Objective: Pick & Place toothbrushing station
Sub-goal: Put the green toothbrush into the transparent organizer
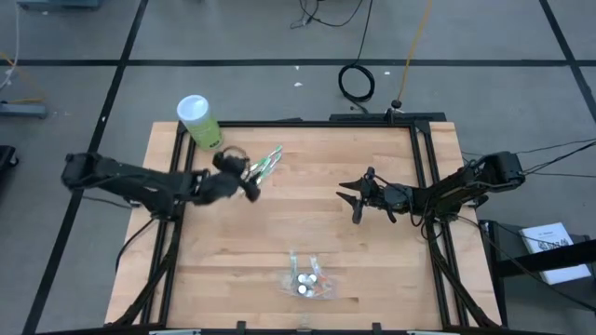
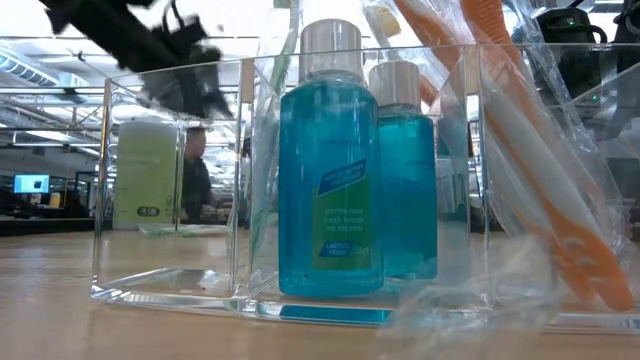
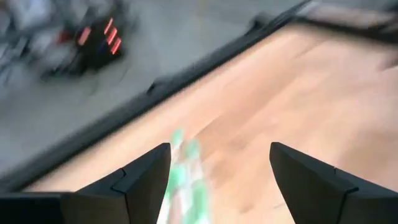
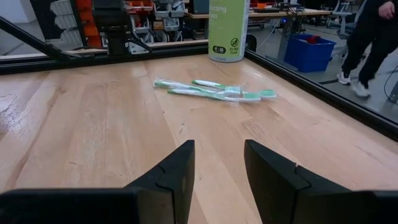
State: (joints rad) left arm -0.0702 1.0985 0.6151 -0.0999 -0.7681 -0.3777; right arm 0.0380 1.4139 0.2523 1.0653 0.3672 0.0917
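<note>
The green toothbrushes (image 1: 268,163) lie loose on the desk (image 1: 307,223) near the canister (image 1: 199,121), just beside the left pincer (image 1: 250,179), which gapes wide and empty. Light, slim and likely slippery; grip mid-handle. The right pincer (image 1: 355,199) waits half-open, empty.

A light wooden table (image 1: 307,223) with a black frame stands on a grey floor (image 1: 233,37) crossed by dark lines. A coiled black cable (image 1: 356,82) lies beyond its far edge. A blue bin (image 4: 309,53) sits farther off.
</note>
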